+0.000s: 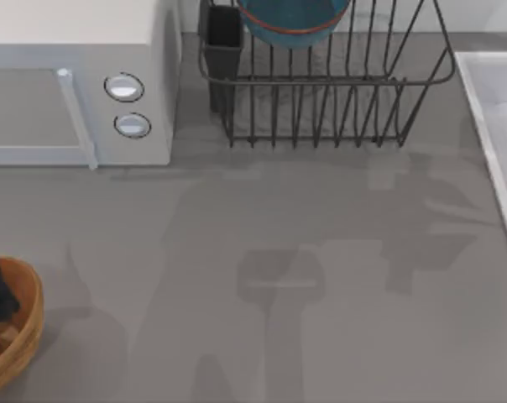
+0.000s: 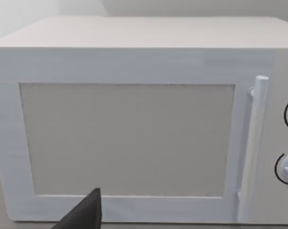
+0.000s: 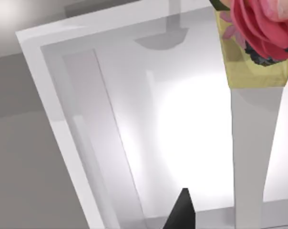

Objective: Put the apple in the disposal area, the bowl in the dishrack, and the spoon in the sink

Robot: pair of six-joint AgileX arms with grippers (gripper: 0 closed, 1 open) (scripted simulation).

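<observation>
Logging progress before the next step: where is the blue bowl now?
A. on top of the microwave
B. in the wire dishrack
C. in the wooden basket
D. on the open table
B: the top view shows the bowl among the dishrack bars.

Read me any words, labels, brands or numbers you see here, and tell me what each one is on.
There is no text to read.
microwave: blank door and two unmarked knobs.
dishrack, bowl and sink: no label, brand or number.
</observation>
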